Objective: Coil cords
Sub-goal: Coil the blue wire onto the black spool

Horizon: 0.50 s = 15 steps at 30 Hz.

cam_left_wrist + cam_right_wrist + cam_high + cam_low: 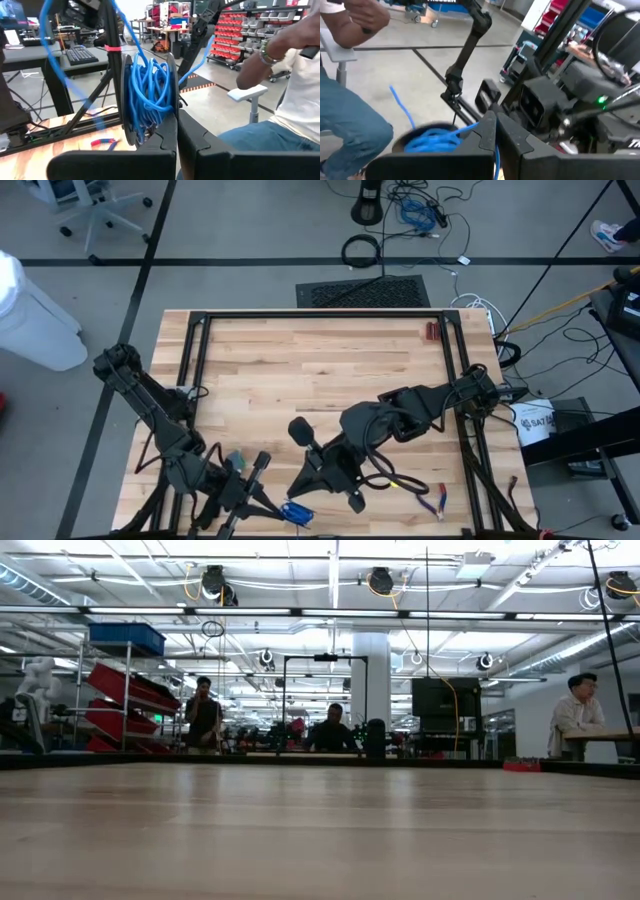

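The cord (147,95) is bright blue here and most of it already sits wound as a thick bundle of loops between the two dark discs of a small spool (127,107), so I judge the coiling well along. In my left wrist view the spool stands on edge right at the tips of my left claw (177,127), whose fingers are drawn together; they seem to pinch the spool's rim, though I cannot see the exact contact. What is left, as I read it, is the loose tail: a length of cord leaves the bundle and sweeps up and away past the spool, blurred, and a second strand runs off on the other side, so not everything is on the reel yet. From above, the blue bundle (297,513) shows at the near edge of the table (320,355), just beside my left claw (262,502) and close under my right claw (322,465). My right claw (492,132) is also closed, and its wrist view has the blue coil (437,140) lying just past its fingertips with one strand rising from it; whether it grips that strand I cannot tell. The loops look loose and uneven, not neatly layered. A seated person's arm (260,65) shows beyond the table edge.
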### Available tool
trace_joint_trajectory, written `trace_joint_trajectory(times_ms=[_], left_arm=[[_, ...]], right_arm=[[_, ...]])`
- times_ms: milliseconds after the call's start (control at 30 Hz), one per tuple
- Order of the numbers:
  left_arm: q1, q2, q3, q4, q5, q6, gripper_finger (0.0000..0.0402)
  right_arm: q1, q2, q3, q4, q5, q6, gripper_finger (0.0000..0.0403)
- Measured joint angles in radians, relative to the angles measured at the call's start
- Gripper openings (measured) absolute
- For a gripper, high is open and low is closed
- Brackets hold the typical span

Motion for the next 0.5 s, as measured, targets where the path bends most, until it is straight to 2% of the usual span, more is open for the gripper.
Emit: trace_joint_trajectory(times_ms=[333,500], left_arm=[[-0.001,0.002,0.000,0.000,0.030,0.019,0.0000],[-0.001,0.002,0.000,0.008,0.031,0.049,0.0000]], right_arm=[[-0.002,0.000,0.000,-0.064,0.006,0.005,0.0000],[-0.002,0.000,0.000,-0.040,-0.058,-0.010,0.0000]])
